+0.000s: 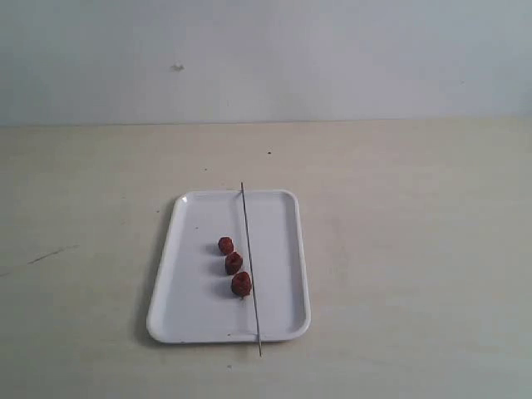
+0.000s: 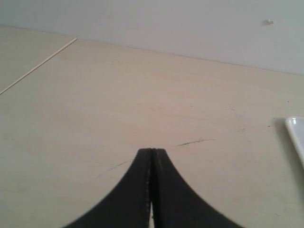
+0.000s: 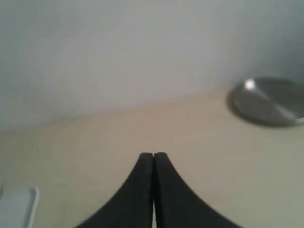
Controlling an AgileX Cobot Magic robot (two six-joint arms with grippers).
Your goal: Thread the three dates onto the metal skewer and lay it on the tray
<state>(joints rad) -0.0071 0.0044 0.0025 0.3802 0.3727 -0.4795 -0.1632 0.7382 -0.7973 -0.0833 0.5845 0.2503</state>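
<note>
Three dates sit in a row on the tray, just left of the skewer lying across it; both arms' jaws are pressed shut, empty.

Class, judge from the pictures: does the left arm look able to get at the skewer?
Probably yes. The skewer lies uncovered across the tray, with only bare table before the left gripper. Its jaws are shut, and the dates crowd one side.
</note>
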